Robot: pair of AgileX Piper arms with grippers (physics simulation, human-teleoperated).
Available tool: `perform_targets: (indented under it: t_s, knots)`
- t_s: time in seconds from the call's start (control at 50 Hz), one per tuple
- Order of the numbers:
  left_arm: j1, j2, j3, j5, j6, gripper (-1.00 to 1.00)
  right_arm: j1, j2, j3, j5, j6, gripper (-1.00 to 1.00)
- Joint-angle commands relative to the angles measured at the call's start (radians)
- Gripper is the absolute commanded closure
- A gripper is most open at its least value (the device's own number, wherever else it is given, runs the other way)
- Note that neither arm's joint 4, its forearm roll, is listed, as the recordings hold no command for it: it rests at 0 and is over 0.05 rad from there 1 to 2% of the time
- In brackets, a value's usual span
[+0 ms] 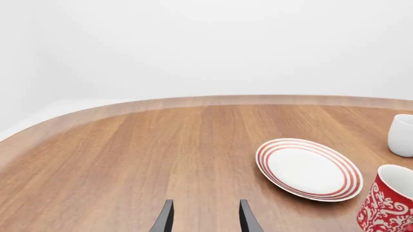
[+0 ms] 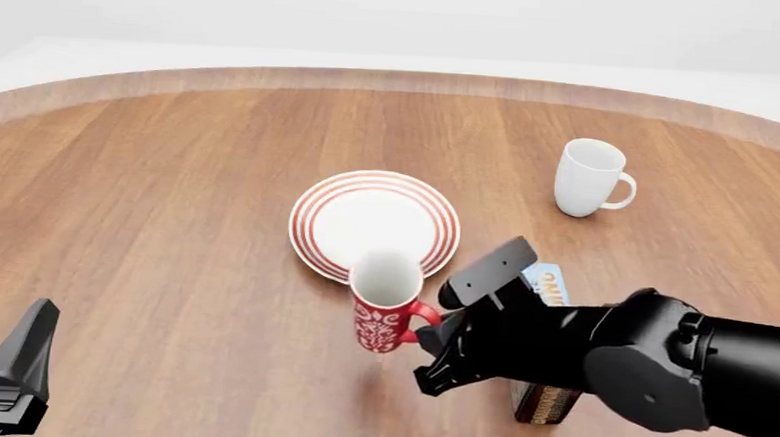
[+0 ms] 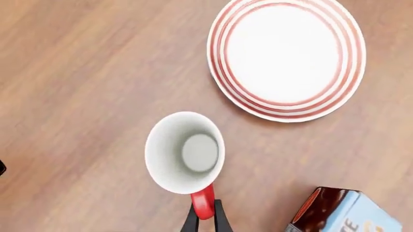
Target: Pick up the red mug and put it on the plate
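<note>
Mug (image 1: 386,200) is seen at the edge of the left wrist view, held tilted off the table (image 1: 129,154), close beside the plate (image 1: 308,168). A white mug (image 1: 401,135) stands farther off. The left claw (image 1: 205,217) is open and holds nothing. Only bare wood is seen between its two dark fingers.

In the front view, the mug (image 2: 387,313) is held tilted above the table, at the plate's (image 2: 375,225) near edge. From here it cannot be told if the two touch. The right claw (image 2: 427,331) is hidden by its dark arm, right at the red handle. A small box (image 2: 541,387) is partly hidden behind that arm. The left claw (image 2: 8,384) is parked well apart, at the near left corner.

In the right wrist view, the mug (image 3: 185,152) is seen from above, white inside. A gap of wood is seen between it and the plate (image 3: 287,60). The handle (image 3: 202,203) is pinched between the right claw's (image 3: 206,220) two fingers, so the mug is gripped by its handle.

The grab looks done, so the lift seems to be the step in hand. Next, the mug should be lifted further up, carried a short way forward over the plate, and set down gently in the middle.
</note>
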Motion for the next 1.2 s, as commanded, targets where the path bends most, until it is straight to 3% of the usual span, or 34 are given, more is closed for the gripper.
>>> perform_targets:
  t_s: [0.02, 0.48, 0.86, 1.2]
  knots:
    - [0.000, 0.000, 0.000, 0.000, 0.000, -1.00, -0.020, -0.055, -0.045, 0.065, -0.013, 1.00]
    - [0.000, 0.000, 0.000, 0.000, 0.000, -1.00, -0.083, -0.023, -0.170, 0.114, -0.094, 1.00]
    - [0.000, 0.000, 0.000, 0.000, 0.000, -1.00, -0.126, 0.079, -0.270, 0.056, -0.152, 1.00]
    - [0.000, 0.000, 0.000, 0.000, 0.000, -1.00, -0.177, 0.158, -0.314, -0.005, -0.170, 1.00]
